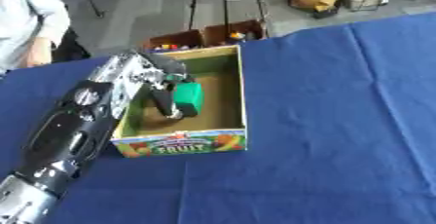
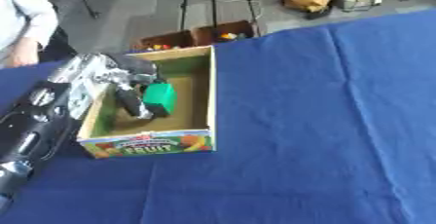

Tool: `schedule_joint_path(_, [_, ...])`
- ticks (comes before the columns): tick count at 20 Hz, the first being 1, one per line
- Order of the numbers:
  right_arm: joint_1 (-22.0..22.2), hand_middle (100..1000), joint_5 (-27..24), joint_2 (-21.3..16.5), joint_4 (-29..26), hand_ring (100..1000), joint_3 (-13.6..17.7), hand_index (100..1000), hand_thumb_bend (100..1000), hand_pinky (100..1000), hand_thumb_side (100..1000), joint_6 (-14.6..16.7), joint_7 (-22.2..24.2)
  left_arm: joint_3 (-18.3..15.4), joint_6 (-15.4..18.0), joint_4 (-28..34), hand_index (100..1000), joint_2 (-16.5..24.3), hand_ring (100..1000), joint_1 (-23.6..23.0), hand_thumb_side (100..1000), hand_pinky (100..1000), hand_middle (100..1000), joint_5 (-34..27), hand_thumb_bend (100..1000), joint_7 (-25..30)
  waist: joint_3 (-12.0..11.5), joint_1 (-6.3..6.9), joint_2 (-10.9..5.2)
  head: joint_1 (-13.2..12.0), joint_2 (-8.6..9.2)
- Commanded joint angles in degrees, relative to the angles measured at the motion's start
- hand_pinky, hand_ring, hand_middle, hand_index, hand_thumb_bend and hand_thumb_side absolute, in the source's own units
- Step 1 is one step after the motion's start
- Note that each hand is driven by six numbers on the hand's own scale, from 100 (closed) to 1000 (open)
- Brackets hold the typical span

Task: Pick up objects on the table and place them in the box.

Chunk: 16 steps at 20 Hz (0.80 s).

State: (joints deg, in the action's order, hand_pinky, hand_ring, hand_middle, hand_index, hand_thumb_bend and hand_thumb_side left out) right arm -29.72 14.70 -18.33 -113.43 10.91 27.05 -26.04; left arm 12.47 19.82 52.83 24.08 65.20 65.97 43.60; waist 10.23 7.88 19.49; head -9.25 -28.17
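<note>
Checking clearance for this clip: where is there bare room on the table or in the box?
Blue tablecloth right of the fruit box lies bare to the far edge; so does the strip in front. Crowded: the box's left half, where the left hand holds a green object. The box's right floor is free.

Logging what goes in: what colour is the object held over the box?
Green object, clearest in the left eye view.
</note>
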Motion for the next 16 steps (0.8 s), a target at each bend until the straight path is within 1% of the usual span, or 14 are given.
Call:
schedule_joint_path(1, [-0.7, 489, -0.4, -0.6, -1.2, 665, 0.1, 646, 100, 676, 722, 0.0, 0.3, -0.1, 3.5, 0.9, 913, 0.9, 697, 1.6, 422, 601, 706, 1.8, 100, 3.9, 0.0, -0.3, -1.08, -0.3, 0.26])
schedule_joint_path(2, [-0.7, 489, -0.4, -0.5, -1.2, 665, 0.1, 646, 100, 676, 723, 0.0, 0.3, 0.0, 3.5, 0.9, 954, 0.9, 734, 1.6, 436, 622, 749, 2.2, 100, 4.3, 0.0, -0.3, -1.09, -0.3, 0.22])
schedule_joint_path(3, [-0.6, 489, -0.4, -0.5, -1.2, 665, 0.1, 645, 100, 676, 723, 0.0, 0.3, 0.0, 3.6, 0.9, 976, 0.8, 749, 1.6, 445, 635, 771, 2.6, 100, 4.8, 0.0, -0.31, -1.12, -0.3, 0.18])
schedule_joint_path(5, [-0.6, 490, -0.4, -0.5, -1.2, 665, 0.1, 645, 100, 675, 723, 0.0, 0.3, -0.1, 3.5, 1.1, 1000, 0.8, 789, 1.5, 458, 668, 823, 2.9, 100, 5.8, 0.0, -0.35, -1.18, -0.3, 0.13])
schedule_joint_path(8, [-0.6, 490, -0.4, -0.5, -1.2, 665, 0.1, 645, 100, 675, 723, 0.0, 0.4, -0.5, 3.4, 1.5, 1000, 0.7, 897, 1.5, 491, 815, 929, 2.2, 100, 6.7, 0.0, -0.39, -1.3, -0.3, 0.23])
schedule_joint_path(9, [-0.6, 490, -0.4, -0.4, -1.2, 665, 0.1, 645, 100, 675, 723, 0.0, 0.4, -0.5, 3.3, 1.6, 1000, 0.7, 913, 1.5, 503, 836, 943, 1.8, 100, 7.0, -0.1, -0.4, -1.34, -0.3, 0.27])
schedule_joint_path(10, [-0.6, 490, -0.4, -0.4, -1.2, 665, 0.1, 645, 100, 675, 723, 0.0, 0.4, -0.6, 3.3, 1.8, 1000, 0.7, 945, 1.5, 559, 877, 971, 1.5, 102, 7.3, 0.0, -0.42, -1.37, -0.3, 0.33])
schedule_joint_path(11, [-0.6, 490, -0.4, -0.4, -1.2, 665, 0.1, 644, 100, 675, 723, 0.0, 0.4, -0.6, 3.3, 1.9, 1000, 0.6, 967, 1.5, 608, 905, 991, 1.1, 195, 7.8, 0.0, -0.44, -1.39, -0.3, 0.35])
schedule_joint_path(12, [-0.6, 490, -0.4, -0.3, -1.2, 665, 0.0, 644, 100, 675, 723, 0.1, 0.4, -0.7, 3.4, 2.0, 1000, 0.6, 972, 1.5, 621, 912, 997, 0.7, 220, 8.1, 0.0, -0.46, -1.41, -0.4, 0.37])
schedule_joint_path(14, [-0.6, 490, -0.4, -0.3, -1.2, 665, 0.0, 644, 100, 675, 723, 0.1, 0.4, -0.7, 3.3, 2.0, 1000, 0.6, 972, 1.5, 621, 912, 997, 0.2, 220, 8.3, 0.0, -0.48, -1.44, -0.4, 0.38])
schedule_joint_path(15, [-0.5, 490, -0.4, -0.3, -1.2, 664, 0.0, 644, 100, 674, 722, 0.1, 0.4, -0.7, 3.3, 2.1, 1000, 0.6, 1000, 1.5, 724, 981, 1000, 0.0, 429, 8.3, 0.0, -0.5, -1.47, -0.4, 0.37])
schedule_joint_path(16, [-0.5, 490, -0.4, -0.3, -1.2, 665, 0.1, 643, 100, 674, 721, 0.0, 0.4, -1.0, 3.4, 2.5, 1000, 0.5, 1000, 1.6, 723, 986, 1000, -0.5, 433, 8.4, -0.1, -0.54, -1.55, -0.3, 0.35])
